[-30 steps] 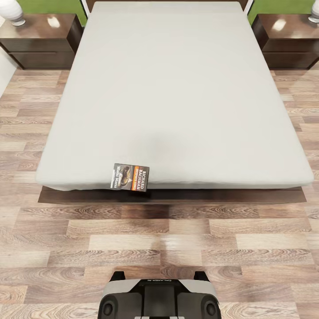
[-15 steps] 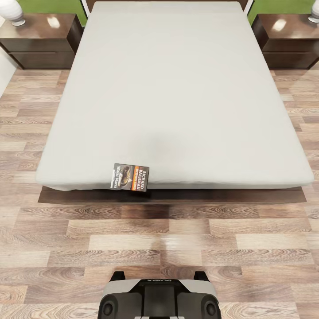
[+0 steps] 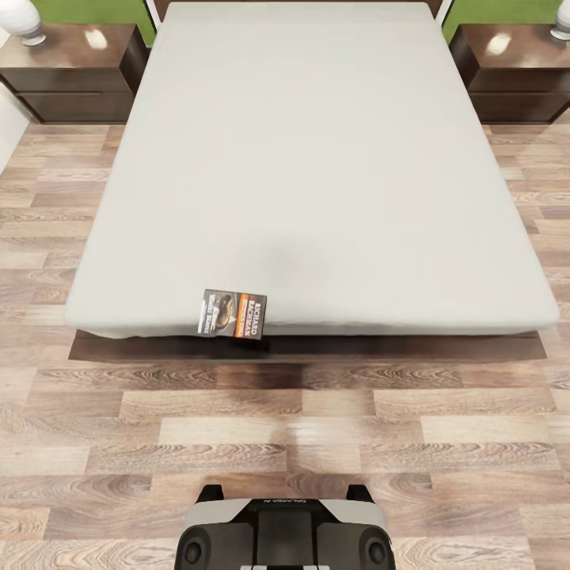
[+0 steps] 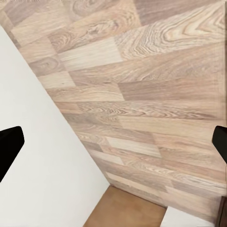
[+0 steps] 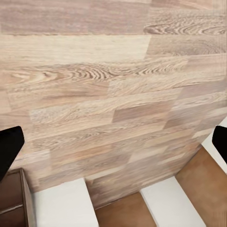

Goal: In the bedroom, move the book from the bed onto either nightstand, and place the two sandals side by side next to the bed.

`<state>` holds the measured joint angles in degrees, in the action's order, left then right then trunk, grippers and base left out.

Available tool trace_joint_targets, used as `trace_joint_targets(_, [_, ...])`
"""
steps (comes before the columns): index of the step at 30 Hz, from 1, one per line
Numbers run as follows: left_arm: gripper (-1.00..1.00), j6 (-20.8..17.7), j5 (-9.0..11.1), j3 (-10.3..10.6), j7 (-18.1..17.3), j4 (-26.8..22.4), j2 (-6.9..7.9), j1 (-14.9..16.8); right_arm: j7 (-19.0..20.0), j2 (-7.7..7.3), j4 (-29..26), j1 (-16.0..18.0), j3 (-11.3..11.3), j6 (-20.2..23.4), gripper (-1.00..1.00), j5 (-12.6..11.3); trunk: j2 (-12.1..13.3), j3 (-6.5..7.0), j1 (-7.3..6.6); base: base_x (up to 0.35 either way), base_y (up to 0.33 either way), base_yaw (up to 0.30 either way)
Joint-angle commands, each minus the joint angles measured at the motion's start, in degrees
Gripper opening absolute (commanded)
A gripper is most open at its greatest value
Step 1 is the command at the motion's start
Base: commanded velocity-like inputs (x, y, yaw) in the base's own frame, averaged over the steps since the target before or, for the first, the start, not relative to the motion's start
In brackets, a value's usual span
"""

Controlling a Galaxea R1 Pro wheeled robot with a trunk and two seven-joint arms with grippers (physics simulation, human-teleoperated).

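The book [image 3: 234,315], dark with an orange band and white lettering, lies flat at the foot edge of the bed [image 3: 317,174], left of centre and slightly overhanging. A dark nightstand [image 3: 71,71] stands at the bed's far left and another nightstand [image 3: 514,71] at its far right. The sandals are out of view. In the left wrist view my left gripper [image 4: 113,146] is open over the wood floor, its black fingertips [image 4: 9,146] far apart. My right gripper [image 5: 113,142] is likewise open above the floor, holding nothing.
A white rounded lamp base [image 3: 24,20] sits on the left nightstand and another white lamp base [image 3: 560,28] on the right one. My base [image 3: 283,530] stands on plank floor [image 3: 317,427] a short way from the bed's dark frame [image 3: 317,350]. White and brown panels [image 5: 61,203] show beneath the wrist cameras.
The whole head picture has shifted very slightly, so the camera moved a touch. The book, bed and nightstands stay where they were.
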<state>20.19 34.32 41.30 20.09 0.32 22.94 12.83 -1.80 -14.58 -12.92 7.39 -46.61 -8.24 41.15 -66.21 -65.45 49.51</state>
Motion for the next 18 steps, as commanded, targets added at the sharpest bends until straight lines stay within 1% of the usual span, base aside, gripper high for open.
trace_joint_targets(1, [1.0,0.42,0.35,0.49,0.12,0.03,-0.11,0.01,-0.1,0.05,0.16,0.61,-0.46,-0.31,1.0,0.59,-0.02,-0.02,-0.01,-0.075,0.0,0.0])
trace_joint_targets(3, [1.0,0.76,0.42,0.5,0.07,0.03,-0.26,0.0,-0.04,0.11,0.2,1.22,-0.47,-0.32,1.0,0.54,-0.02,-0.02,-0.01,-0.077,0.0,0.0])
trace_joint_targets(7, [1.0,1.82,0.86,0.47,-0.36,0.01,-0.99,0.0,0.48,0.29,0.48,4.2,-0.49,-0.35,1.0,0.32,-0.02,-0.02,-0.01,-0.08,0.0,0.0])
trace_joint_targets(10, [1.0,2.41,1.47,0.46,-1.35,-0.02,-1.38,0.0,1.54,0.71,0.61,6.38,-0.49,-0.36,1.0,0.24,-0.02,-0.02,-0.01,-0.083,0.0,0.0])
trace_joint_targets(12, [1.0,2.68,2.32,0.46,-2.42,-0.04,-1.55,0.0,2.64,1.02,0.61,7.66,-0.49,-0.36,1.0,0.21,-0.02,-0.02,-0.01,-0.084,0.0,0.0])
trace_joint_targets(13, [1.0,2.68,2.32,0.46,-2.42,-0.04,-1.55,0.0,2.64,1.02,0.61,7.66,-0.49,-0.36,1.0,0.21,-0.02,-0.02,-0.01,-0.084,0.0,0.0])
trace_joint_targets(18, [1.0,3.02,6.45,0.52,-5.16,-0.04,-1.75,0.0,5.08,1.46,0.62,10.85,-0.5,-0.37,1.0,-0.17,-0.02,-0.02,-0.01,-0.084,0.0,0.0])
